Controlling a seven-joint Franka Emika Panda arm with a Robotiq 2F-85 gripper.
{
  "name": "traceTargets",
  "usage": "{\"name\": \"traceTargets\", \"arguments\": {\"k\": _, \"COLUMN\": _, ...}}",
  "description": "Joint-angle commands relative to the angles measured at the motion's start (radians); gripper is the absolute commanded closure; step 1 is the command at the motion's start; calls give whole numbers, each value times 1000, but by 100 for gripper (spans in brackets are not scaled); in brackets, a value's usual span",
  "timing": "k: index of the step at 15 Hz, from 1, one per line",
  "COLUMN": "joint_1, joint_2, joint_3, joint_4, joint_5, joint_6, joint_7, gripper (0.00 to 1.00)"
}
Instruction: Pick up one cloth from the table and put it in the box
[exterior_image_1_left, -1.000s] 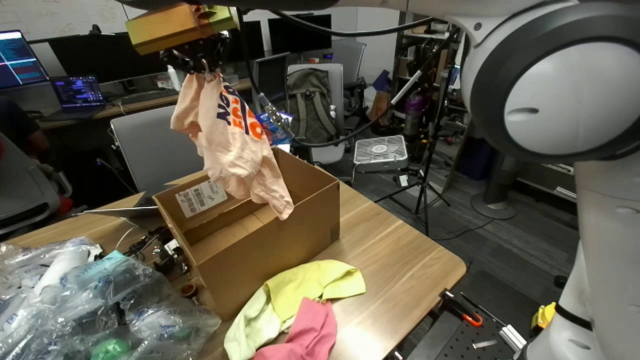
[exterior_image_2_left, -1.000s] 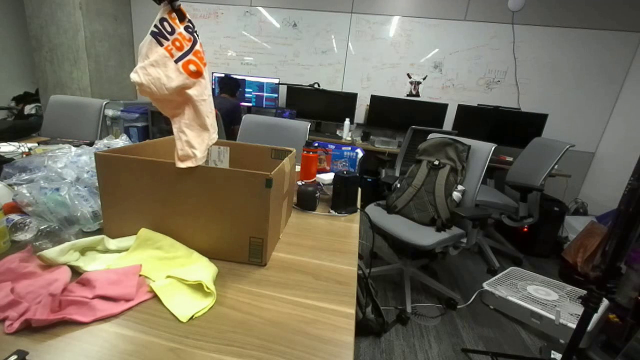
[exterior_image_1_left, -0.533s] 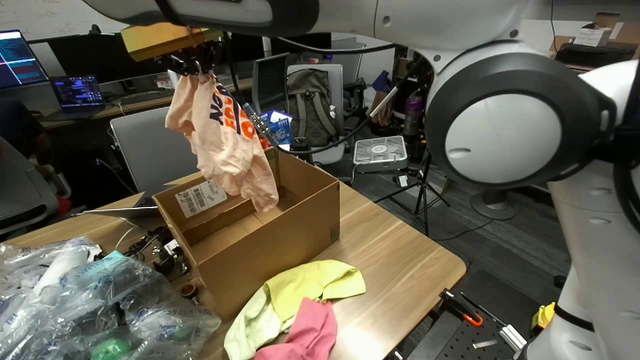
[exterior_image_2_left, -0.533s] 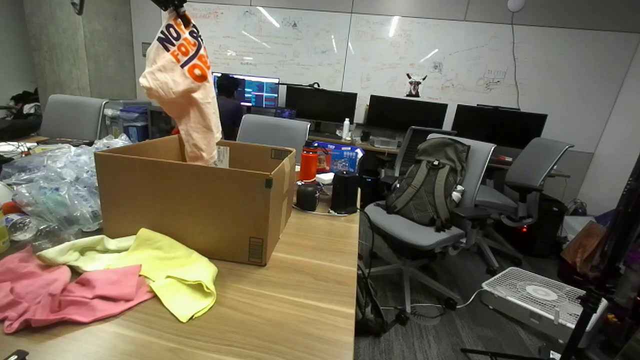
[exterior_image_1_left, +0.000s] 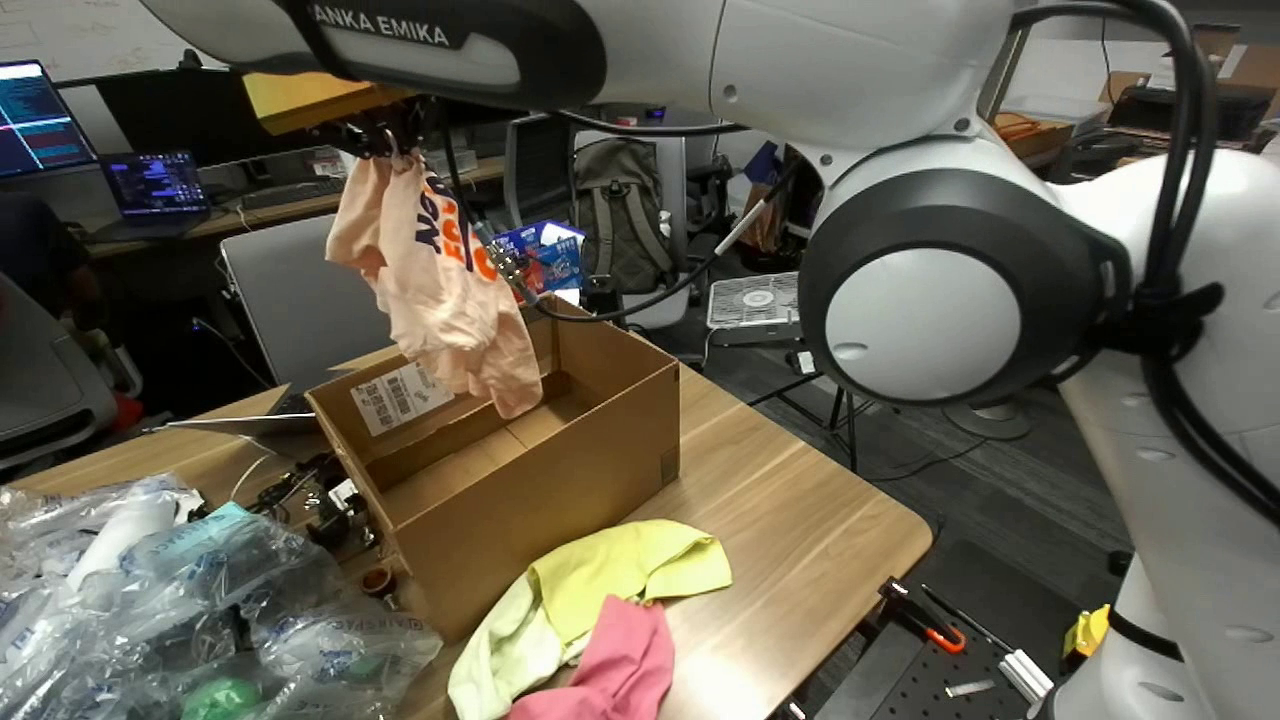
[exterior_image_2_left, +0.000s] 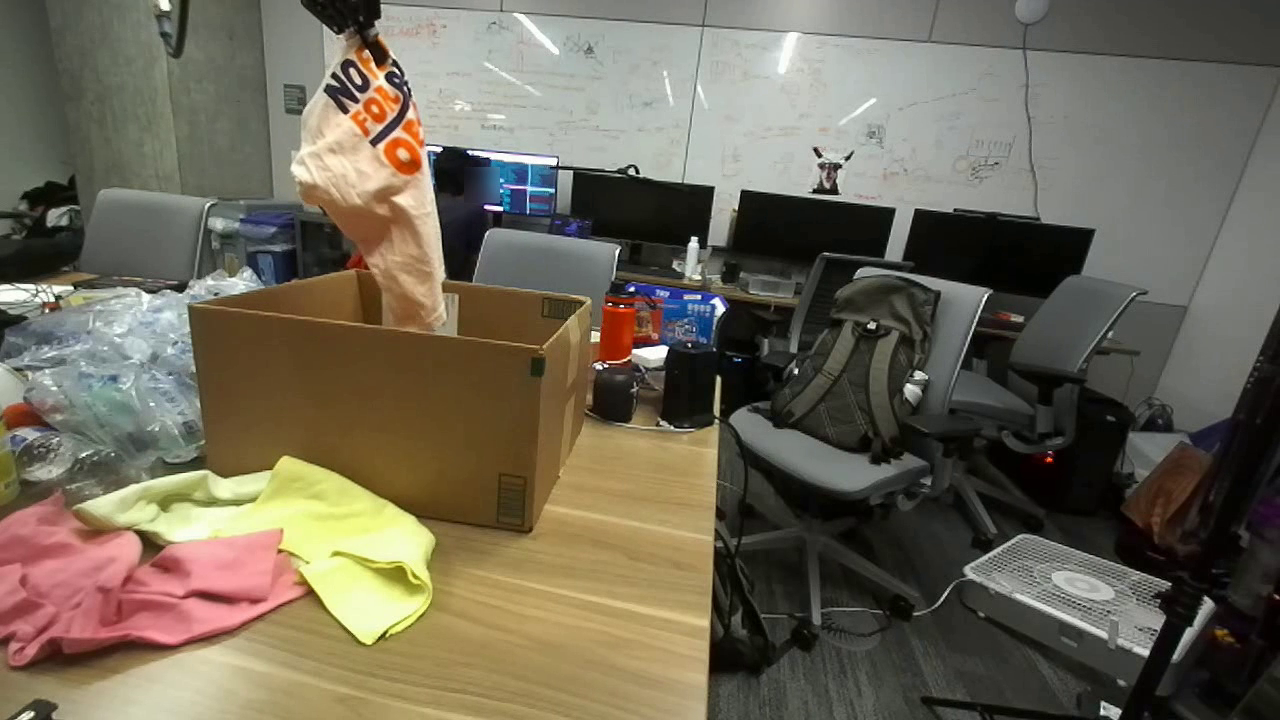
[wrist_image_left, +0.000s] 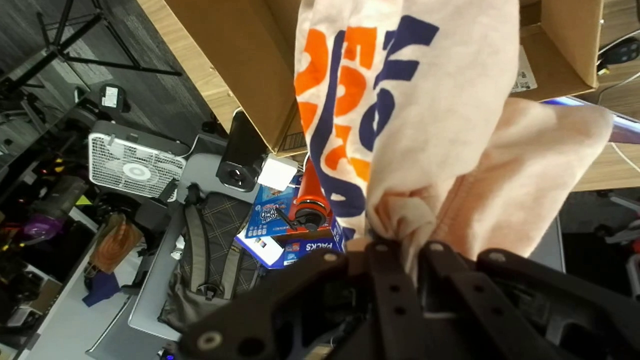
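My gripper (exterior_image_1_left: 402, 150) is shut on the top of the peach cloth (exterior_image_1_left: 435, 290) with orange and navy print. The cloth hangs over the open cardboard box (exterior_image_1_left: 540, 510). In an exterior view the cloth's lower end (exterior_image_2_left: 410, 290) dips behind the box's near wall (exterior_image_2_left: 370, 410), and the gripper (exterior_image_2_left: 362, 40) shows at the top edge. In the wrist view the fingers (wrist_image_left: 412, 255) pinch a bunched fold of the cloth (wrist_image_left: 440, 100), with parts of the box (wrist_image_left: 240, 55) behind it. The box stands on the wood table (exterior_image_1_left: 800, 500).
A yellow-green cloth (exterior_image_1_left: 630, 570) and a pink cloth (exterior_image_1_left: 620, 660) lie in front of the box. Plastic air-pillow packaging (exterior_image_1_left: 200, 600) lies beside it. An orange bottle (exterior_image_2_left: 617, 330) and a black device (exterior_image_2_left: 690, 385) stand behind the box. A cable (exterior_image_1_left: 660, 305) hangs near the cloth.
The gripper and cloth have moved farther over the box and slightly lower. The cloth's lower end has gone from in front of the near wall to inside the rim. The arm's elbow has dropped.
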Motion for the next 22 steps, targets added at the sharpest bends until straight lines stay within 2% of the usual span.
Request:
{"name": "traceTargets", "arguments": {"k": 1, "joint_1": 3, "joint_2": 46, "joint_3": -2, "joint_4": 98, "joint_5": 4, "joint_6": -22, "joint_7": -32, "gripper": 98}}
{"name": "traceTargets", "arguments": {"k": 5, "joint_1": 2, "joint_2": 52, "joint_3": 2, "joint_4": 111, "joint_5": 9, "joint_6": -29, "joint_7": -39, "gripper": 98}}
{"name": "traceTargets", "arguments": {"k": 6, "joint_1": 4, "joint_2": 54, "joint_3": -1, "joint_4": 112, "joint_5": 5, "joint_6": -33, "joint_7": -36, "gripper": 68}}
{"name": "traceTargets", "arguments": {"k": 7, "joint_1": 4, "joint_2": 55, "joint_3": -1, "joint_4": 115, "joint_5": 4, "joint_6": -34, "joint_7": -35, "gripper": 68}}
{"name": "traceTargets", "arguments": {"k": 8, "joint_1": 1, "joint_2": 56, "joint_3": 2, "joint_4": 118, "joint_5": 9, "joint_6": -37, "joint_7": -38, "gripper": 62}}
{"name": "traceTargets", "arguments": {"k": 16, "joint_1": 3, "joint_2": 48, "joint_3": -2, "joint_4": 115, "joint_5": 1, "joint_6": -63, "joint_7": -58, "gripper": 1}}
{"name": "traceTargets", "arguments": {"k": 22, "joint_1": 7, "joint_2": 26, "joint_3": 0, "joint_4": 94, "joint_5": -2, "joint_6": -86, "joint_7": -77, "gripper": 0}}
